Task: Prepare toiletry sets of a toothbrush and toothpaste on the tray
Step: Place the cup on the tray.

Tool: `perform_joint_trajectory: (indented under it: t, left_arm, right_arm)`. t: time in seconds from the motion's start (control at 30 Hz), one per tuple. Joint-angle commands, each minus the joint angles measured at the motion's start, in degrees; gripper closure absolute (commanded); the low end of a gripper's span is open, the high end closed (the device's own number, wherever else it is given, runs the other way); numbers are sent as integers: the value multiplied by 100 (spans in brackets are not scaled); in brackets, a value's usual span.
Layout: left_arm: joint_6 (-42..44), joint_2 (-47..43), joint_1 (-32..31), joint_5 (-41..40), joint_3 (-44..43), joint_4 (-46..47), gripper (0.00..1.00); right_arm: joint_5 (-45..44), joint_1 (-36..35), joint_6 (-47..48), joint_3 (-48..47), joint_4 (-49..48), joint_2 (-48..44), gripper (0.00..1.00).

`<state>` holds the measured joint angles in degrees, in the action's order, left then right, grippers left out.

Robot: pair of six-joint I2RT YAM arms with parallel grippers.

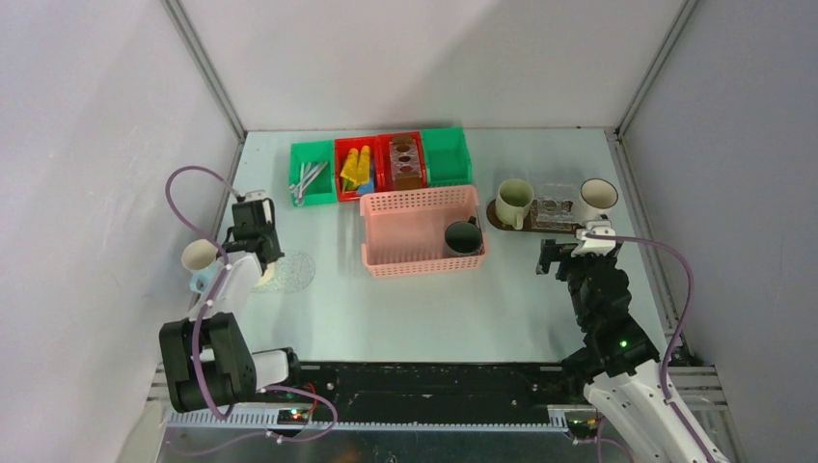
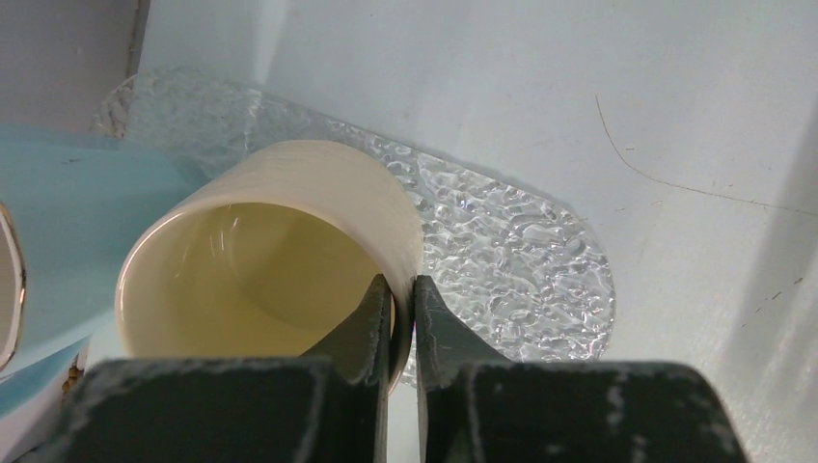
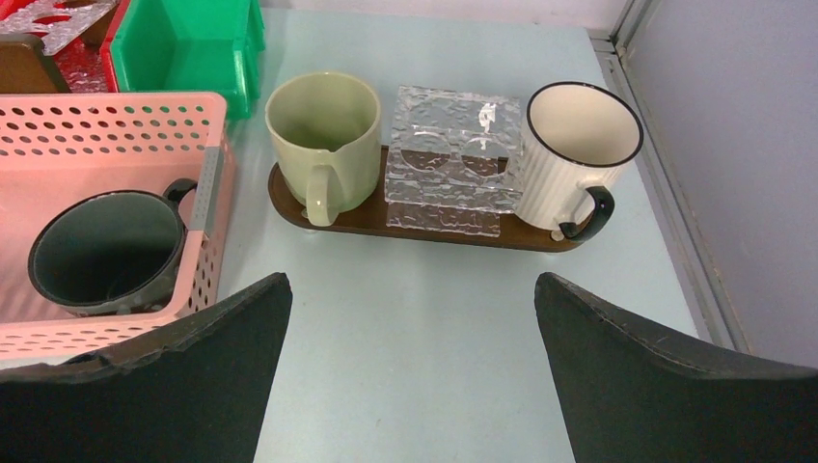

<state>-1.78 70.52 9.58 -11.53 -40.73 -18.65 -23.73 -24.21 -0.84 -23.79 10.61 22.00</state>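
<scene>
The cream mug (image 2: 289, 193) is clamped by its rim only in the left gripper (image 2: 403, 318); slippage or tilting is risked. The right gripper (image 3: 410, 289) is spread wide, empty.

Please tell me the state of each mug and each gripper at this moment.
left gripper: shut on the wall of the cream mug
cream mug: empty, held at its rim
right gripper: open, holding nothing
green mug: upright, empty, on the tray
white mug: upright, empty, on the tray
dark mug: upright, empty, in the basket
</scene>
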Motion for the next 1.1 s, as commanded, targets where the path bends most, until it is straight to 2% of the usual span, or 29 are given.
perform_joint_trajectory:
  t: [0.0,0.1,0.33,0.57,0.67,0.83,0.93,1.07]
  left_arm:
    - [333,-9,85,-58,-386,484,89]
    - [351,17,102,-48,-384,465,87]
    - [439,-17,119,-99,-352,416,76]
    - [531,-141,111,-137,-352,345,68]
    - [539,-237,106,-147,-361,295,60]
    - [465,-545,102,-67,-372,210,38]
    - [320,-739,26,-27,-422,128,30]
    - [225,-1005,-441,-435,-546,31,20]
  right_arm:
    - [46,-31,17,-81,-107,52,1]
    - [44,-40,16,-82,-105,53,1]
    - [57,-35,15,-81,-105,80,1]
    - [74,-40,12,-82,-119,111,1]
    - [79,-48,7,-82,-120,112,1]
    - [74,-49,14,-90,-110,132,0]
    - [76,-49,3,-107,-95,158,1]
    - [80,-49,3,-120,-100,202,1]
